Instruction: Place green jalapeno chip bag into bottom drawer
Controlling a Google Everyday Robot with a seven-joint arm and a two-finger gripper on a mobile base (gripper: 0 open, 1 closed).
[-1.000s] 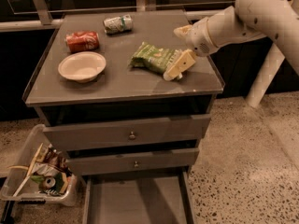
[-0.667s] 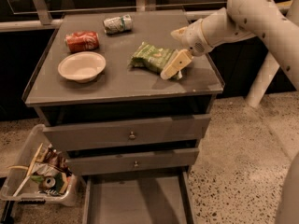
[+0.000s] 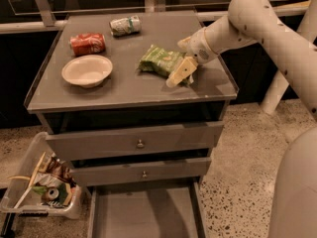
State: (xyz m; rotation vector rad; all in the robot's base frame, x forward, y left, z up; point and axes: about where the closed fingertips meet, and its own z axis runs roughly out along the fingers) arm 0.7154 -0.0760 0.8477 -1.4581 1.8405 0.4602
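Observation:
The green jalapeno chip bag point(image 3: 158, 60) lies flat on the cabinet top, right of centre. My gripper point(image 3: 182, 58) is at the bag's right end, reaching in from the right. It is open: one cream finger point(image 3: 179, 73) lies over the bag's near right corner and the other point(image 3: 184, 43) sits just beyond its far side. The bag rests on the top and is not lifted. The bottom drawer point(image 3: 143, 213) is pulled out at floor level below the cabinet, and its grey floor is bare.
A white bowl point(image 3: 87, 71), a red can point(image 3: 87, 43) and a crushed green-white can point(image 3: 125, 25) sit on the cabinet top point(image 3: 124, 90). Two knobbed drawers point(image 3: 140, 144) are shut. A clear bin of trash point(image 3: 44, 188) stands on the floor at the left.
My arm has moved left and a little down, bringing the gripper closer over the bag's right end. The bag and the other objects have not moved.

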